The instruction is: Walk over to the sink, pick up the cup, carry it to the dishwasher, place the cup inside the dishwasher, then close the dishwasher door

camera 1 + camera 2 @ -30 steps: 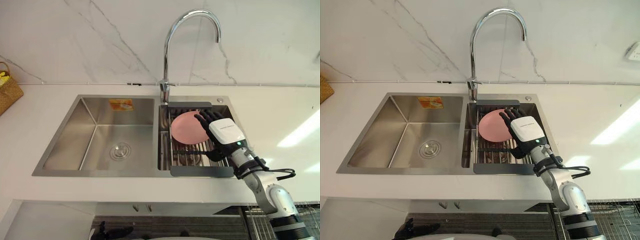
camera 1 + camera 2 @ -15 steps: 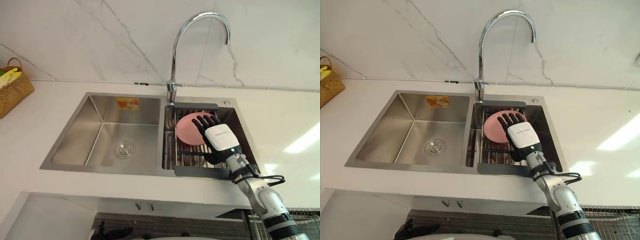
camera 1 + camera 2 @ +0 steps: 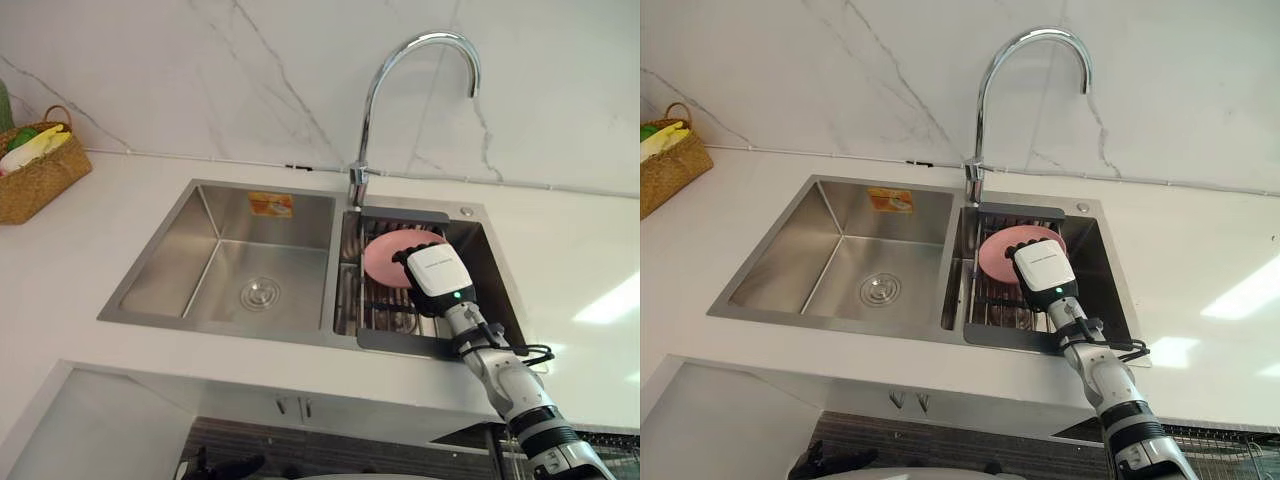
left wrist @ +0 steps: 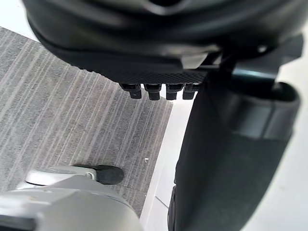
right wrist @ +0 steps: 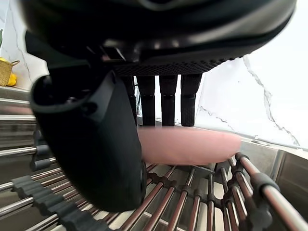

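White counter (image 3: pixel 90 260) and a marble wall frame the steel sink (image 3: pixel 230 270), so the walk to it seems done and the task stands at its second step, the pick-up. Over the right basin the right hand (image 3: pixel 435 275) hovers with fingers (image 5: pixel 167 101) straight and thumb (image 5: pixel 96 144) held apart, not yet closed on anything. Just past the fingertips, reaching slightly to the left of the hand, lies the cup (image 3: pixel 383 255), pink, round and shallow, on the wire rack (image 3: pixel 385 318); whether the fingers touch it I cannot tell. The left hand (image 4: pixel 159 72) hangs low over the floor (image 4: pixel 72 120). Lifting, carrying, placing in the dishwasher and closing its door are all left, I judge
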### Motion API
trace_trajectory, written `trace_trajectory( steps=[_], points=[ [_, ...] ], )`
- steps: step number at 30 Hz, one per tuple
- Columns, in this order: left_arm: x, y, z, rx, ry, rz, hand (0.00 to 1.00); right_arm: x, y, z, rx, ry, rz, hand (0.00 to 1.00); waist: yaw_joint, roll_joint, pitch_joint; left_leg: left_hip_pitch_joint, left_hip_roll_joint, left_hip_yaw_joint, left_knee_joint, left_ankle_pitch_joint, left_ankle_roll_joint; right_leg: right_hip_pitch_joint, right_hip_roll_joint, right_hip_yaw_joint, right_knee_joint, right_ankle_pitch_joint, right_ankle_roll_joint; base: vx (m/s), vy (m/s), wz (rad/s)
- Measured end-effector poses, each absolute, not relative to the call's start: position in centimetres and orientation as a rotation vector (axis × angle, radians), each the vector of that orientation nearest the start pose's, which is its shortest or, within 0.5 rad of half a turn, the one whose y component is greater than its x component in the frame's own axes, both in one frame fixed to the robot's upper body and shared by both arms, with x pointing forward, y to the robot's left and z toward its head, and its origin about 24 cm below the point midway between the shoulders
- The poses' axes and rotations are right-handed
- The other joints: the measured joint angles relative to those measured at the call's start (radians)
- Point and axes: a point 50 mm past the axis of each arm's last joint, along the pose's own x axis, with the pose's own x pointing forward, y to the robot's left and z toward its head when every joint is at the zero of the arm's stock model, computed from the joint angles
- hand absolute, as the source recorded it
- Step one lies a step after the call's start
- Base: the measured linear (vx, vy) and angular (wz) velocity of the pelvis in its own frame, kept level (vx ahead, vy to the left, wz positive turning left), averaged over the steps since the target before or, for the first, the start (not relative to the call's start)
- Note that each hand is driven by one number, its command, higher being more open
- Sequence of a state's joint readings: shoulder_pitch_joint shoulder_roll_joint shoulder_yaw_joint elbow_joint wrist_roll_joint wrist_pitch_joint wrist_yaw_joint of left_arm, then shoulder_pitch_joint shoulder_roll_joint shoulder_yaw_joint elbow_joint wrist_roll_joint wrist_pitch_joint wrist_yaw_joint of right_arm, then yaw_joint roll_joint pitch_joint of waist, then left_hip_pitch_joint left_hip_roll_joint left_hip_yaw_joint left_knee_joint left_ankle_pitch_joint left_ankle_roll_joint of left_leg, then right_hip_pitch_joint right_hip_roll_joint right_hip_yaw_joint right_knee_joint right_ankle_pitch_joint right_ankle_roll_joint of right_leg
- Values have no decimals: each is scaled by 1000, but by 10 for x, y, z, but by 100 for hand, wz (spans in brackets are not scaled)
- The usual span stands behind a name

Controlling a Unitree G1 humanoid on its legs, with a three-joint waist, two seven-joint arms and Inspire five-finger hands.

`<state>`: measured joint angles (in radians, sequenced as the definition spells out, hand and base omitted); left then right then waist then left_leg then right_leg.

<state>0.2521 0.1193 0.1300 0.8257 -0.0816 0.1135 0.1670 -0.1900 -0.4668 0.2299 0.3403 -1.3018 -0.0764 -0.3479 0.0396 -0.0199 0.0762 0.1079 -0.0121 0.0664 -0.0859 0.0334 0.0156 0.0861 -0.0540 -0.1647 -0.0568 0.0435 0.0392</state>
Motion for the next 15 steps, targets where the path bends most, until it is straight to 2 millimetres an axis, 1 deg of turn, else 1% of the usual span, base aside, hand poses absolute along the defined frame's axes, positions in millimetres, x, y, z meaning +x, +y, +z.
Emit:
trace_trajectory(
  steps=[3, 8, 9, 11, 12, 13, 15],
  points=[
    [57, 227, -154, 52, 1175, 430, 100, 282, -195, 36, -1763, -340, 56, 0, 1, -1, 1, -1, 0, 0, 0, 0, 0, 0, 0, 0, -2, 1, 0, 0, 0, 0],
    [58, 228, -153, 44, 1167, 437, 100, 287, -192, 46, -1751, -404, 15, 0, 2, -1, 1, -4, 0, 1, 0, 1, 1, -1, 0, 3, -2, 2, 1, -4, -1, -1],
    [58, 229, -153, 41, 1162, 445, 100, 289, -191, 54, -1748, -434, -6, 0, 0, -1, 1, -4, -1, 3, 0, 1, 1, -1, 0, 6, -2, 2, 1, -18, -2, -4],
    [57, 230, -153, 37, 1160, 454, 100, 289, -191, 61, -1744, -466, -23, 0, -1, -1, 2, -4, -1, 5, 0, 1, 1, -3, 0, 8, -2, 2, 1, -19, -2, -5],
    [57, 232, -153, 40, 1160, 457, 100, 289, -192, 73, -1730, -513, -51, 0, -4, 2, 4, -4, -1, 8, 0, 0, 2, -4, 0, 12, -2, 3, 2, -21, -2, -6],
    [57, 232, -152, 40, 1160, 457, 100, 289, -192, 78, -1722, -532, -64, 0, -4, 2, 5, -4, -1, 10, 0, 0, 2, -5, 0, 14, -2, 3, 2, -27, -1, -9],
    [56, 231, -153, 39, 1163, 458, 100, 289, -196, 97, -1674, -588, -102, 0, -5, 3, 5, -4, -1, 19, 0, -2, 3, -9, 0, 24, -1, 3, 2, -20, 0, -12]
  ],
)
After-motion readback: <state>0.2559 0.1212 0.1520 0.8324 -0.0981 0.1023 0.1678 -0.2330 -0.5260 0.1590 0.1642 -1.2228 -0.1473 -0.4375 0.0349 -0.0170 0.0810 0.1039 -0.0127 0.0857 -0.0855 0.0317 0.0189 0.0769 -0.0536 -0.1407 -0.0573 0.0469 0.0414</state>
